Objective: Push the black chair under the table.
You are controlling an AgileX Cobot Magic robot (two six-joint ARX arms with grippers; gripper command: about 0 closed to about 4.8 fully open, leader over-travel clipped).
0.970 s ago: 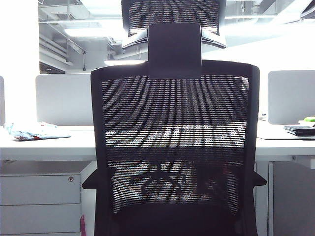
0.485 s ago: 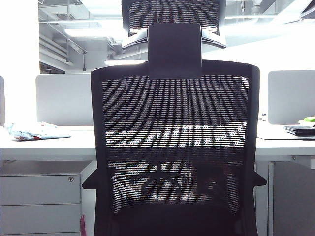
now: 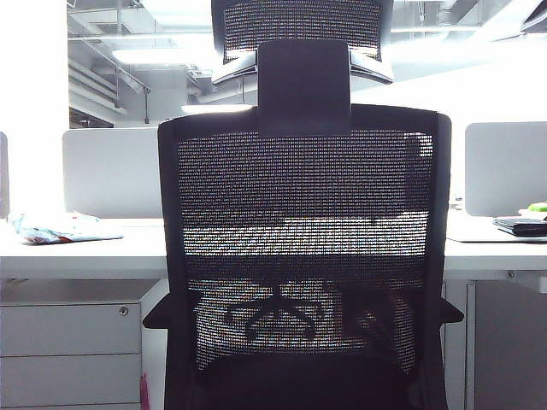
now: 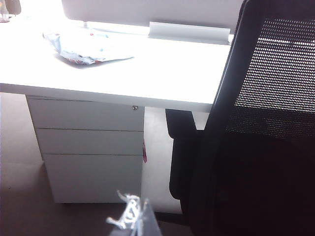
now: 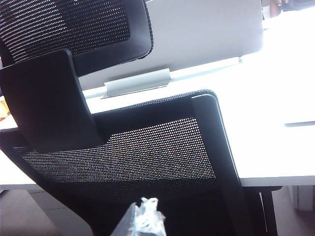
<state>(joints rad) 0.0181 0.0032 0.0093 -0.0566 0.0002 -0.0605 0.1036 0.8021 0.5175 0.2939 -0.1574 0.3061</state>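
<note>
Left wrist view gives you only a pale, blurred tip of the left gripper [image 4: 132, 216], so you cannot tell how far its fingers are apart; nothing shows in its hold, and it hangs low beside the black chair [image 4: 261, 147], on the drawer cabinet [image 4: 88, 147] side. Your right gripper [image 5: 142, 216] is just as unclear: a pale tip close behind the chair's mesh back, grip unreadable. From the exterior view, the chair fills the middle, its back toward you, facing the table [image 3: 77, 252]. A crumpled bag [image 3: 60, 228] lies on the tabletop left of the chair.
</note>
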